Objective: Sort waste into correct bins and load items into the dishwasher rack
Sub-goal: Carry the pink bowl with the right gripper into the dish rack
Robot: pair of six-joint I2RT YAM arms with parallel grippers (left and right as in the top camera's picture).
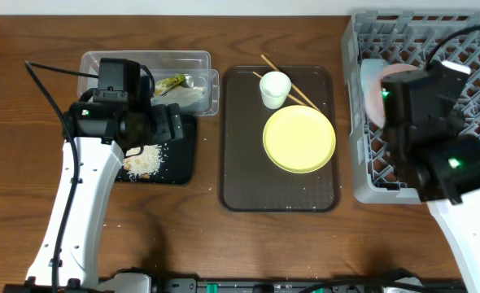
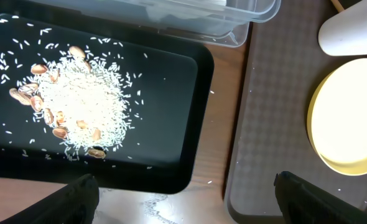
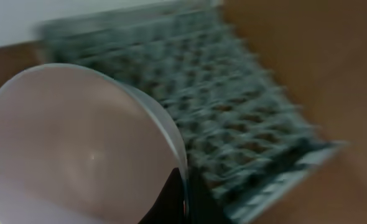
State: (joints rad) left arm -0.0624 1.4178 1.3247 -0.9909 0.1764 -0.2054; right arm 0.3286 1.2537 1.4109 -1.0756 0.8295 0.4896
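Your right gripper [image 3: 182,190] is pinching the rim of a pale bowl [image 3: 78,143] above the left part of the grey dishwasher rack [image 1: 370,163]. The bowl is tipped on edge with its mouth turned toward the wrist camera. That view is blurred, so you cannot tell whether the bowl touches the lattice.

Your left gripper [image 2: 185,180] hangs over the far edge of the black tray [image 2: 171,124], its fingers [image 2: 78,199] spread wide. A heap of rice [image 2: 84,106] mixed with brown pieces lies on the left half of that tray.

Just behind it on the bench [image 1: 4,163] sits the clear tub [image 1: 142,57], long side running left to right. The green wrapper [image 1: 172,81] and white paper [image 1: 193,98] are inside.

Between tray and rack lies the brown serving tray [image 1: 244,163]. It carries the yellow plate [image 1: 298,139], with the white cup [image 1: 274,88] upright just behind it. The chopsticks [image 1: 303,98] lie on a diagonal from far-left to near-right, passing behind the cup.
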